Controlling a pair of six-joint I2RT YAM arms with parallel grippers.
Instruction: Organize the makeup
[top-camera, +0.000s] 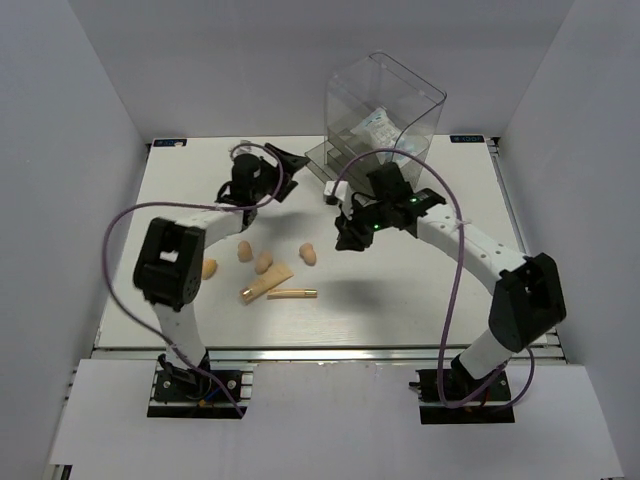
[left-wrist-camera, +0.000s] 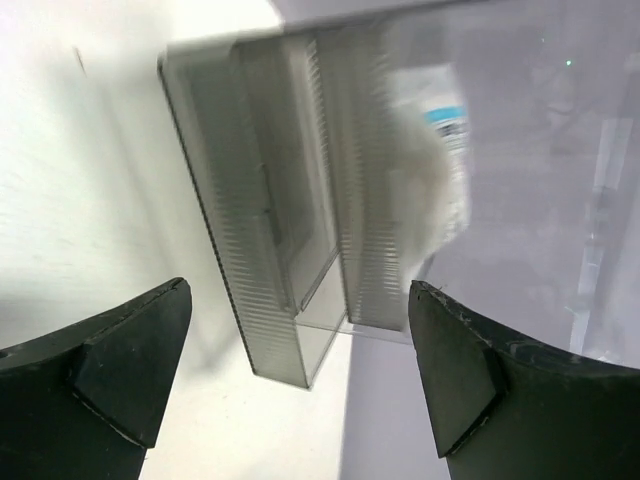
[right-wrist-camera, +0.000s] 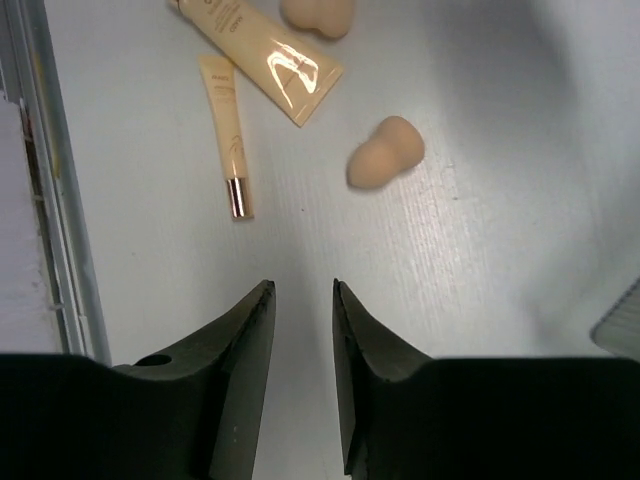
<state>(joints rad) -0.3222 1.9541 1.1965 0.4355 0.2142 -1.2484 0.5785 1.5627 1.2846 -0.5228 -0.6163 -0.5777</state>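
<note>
Several peach sponges lie left of the table's middle, one at the left (top-camera: 209, 268), two close together (top-camera: 245, 251), and one (top-camera: 308, 254) nearest my right gripper. The beige tube (top-camera: 268, 283) and the thin gold stick (top-camera: 292, 294) lie just in front of them. White blue-printed packets (top-camera: 378, 128) sit inside the clear drawer box (top-camera: 385, 105). My left gripper (top-camera: 288, 162) is open and empty, facing the box's pulled-out drawer (left-wrist-camera: 270, 250); a packet (left-wrist-camera: 440, 150) shows through the wall. My right gripper (right-wrist-camera: 303, 285) is slightly open and empty above bare table, near a sponge (right-wrist-camera: 385, 152), the tube (right-wrist-camera: 262, 55) and the stick (right-wrist-camera: 226, 130).
The tall clear box stands at the back right of the white table (top-camera: 420, 300). White walls enclose the table on three sides. A metal rail (top-camera: 330, 352) runs along the near edge. Purple cables loop over both arms.
</note>
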